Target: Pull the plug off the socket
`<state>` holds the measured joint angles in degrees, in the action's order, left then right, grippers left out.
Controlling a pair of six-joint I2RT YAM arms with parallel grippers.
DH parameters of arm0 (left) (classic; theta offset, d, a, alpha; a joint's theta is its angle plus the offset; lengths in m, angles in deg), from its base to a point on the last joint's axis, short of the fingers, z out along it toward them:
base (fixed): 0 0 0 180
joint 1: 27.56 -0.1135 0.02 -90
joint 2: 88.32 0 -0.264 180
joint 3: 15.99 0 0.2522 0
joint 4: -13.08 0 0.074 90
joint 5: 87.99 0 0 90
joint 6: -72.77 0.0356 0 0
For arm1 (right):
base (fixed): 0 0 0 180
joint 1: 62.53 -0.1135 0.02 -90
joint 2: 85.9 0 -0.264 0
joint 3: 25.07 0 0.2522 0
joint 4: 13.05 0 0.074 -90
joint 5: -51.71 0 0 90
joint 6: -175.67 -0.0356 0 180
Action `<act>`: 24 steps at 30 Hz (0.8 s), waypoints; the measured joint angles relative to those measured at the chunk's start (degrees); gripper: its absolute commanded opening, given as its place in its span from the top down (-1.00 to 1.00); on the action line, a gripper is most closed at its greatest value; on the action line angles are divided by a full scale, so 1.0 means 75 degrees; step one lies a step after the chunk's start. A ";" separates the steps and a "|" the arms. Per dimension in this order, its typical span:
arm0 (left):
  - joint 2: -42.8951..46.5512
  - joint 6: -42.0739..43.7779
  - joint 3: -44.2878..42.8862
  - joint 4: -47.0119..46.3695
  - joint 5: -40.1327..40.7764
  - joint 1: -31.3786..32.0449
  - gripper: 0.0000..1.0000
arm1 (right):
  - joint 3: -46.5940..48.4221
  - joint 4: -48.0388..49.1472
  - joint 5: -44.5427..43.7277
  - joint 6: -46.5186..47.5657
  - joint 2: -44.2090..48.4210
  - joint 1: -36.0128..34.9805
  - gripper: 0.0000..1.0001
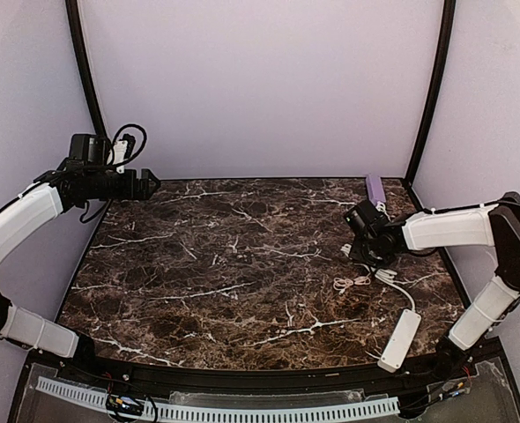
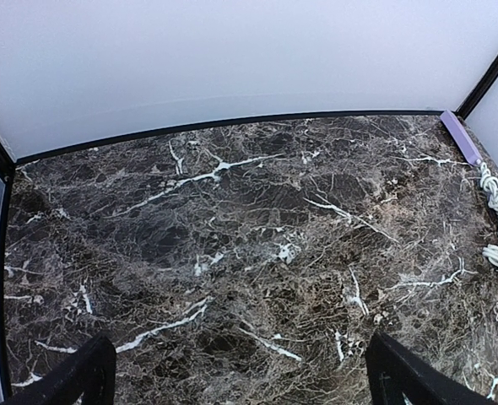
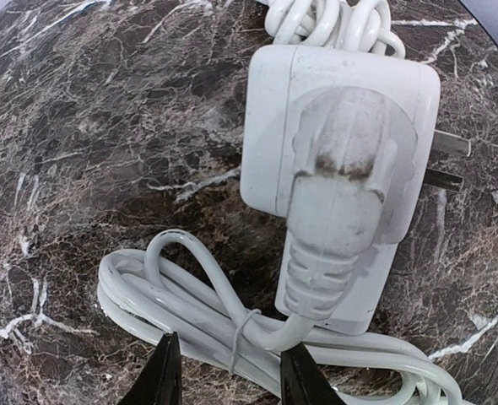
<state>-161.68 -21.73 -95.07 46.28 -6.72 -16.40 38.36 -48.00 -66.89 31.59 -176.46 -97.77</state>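
- Dark marble tabletop (image 3: 80, 126) lies beneath both arms.
- Right gripper (image 3: 230, 380): jaws parted, with the bundled cord (image 3: 173, 304) running between them.
- Just beyond those jaws, the plug (image 3: 338, 211) sits seated in the socket (image 3: 270, 118).
- Left gripper (image 2: 242, 384): jaws wide apart above marble.

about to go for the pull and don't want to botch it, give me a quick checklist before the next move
1. plug seated in socket: ok, fully in, ready to pull.
2. right gripper open and empty: ok.
3. its fingers astride the plug head: not ok, they sit low over the bundled cord.
4. socket braced: not ok, left gripper hangs open above the far left corner of the marble table.
5. cord slack: ok, loose loops.
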 measured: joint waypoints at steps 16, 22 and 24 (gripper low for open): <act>0.0000 0.0000 0.0000 0.0000 -0.0064 0.0003 -0.97 | -0.0484 0.0067 -0.0137 -0.0545 0.0478 0.0405 0.46; 0.0000 0.0000 0.0000 0.0000 -0.0067 0.0000 -0.97 | -0.0632 0.0224 -0.0096 -0.0516 0.0702 0.0659 0.52; 0.0000 0.0000 0.0000 0.0000 -0.0067 0.0003 -0.97 | -0.0632 0.0297 -0.0076 -0.0455 0.0702 0.0673 0.56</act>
<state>-161.68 -21.73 -95.07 46.28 -7.23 -16.38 33.62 -45.77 -67.45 28.18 -171.19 -92.72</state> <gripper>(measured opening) 0.987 0.240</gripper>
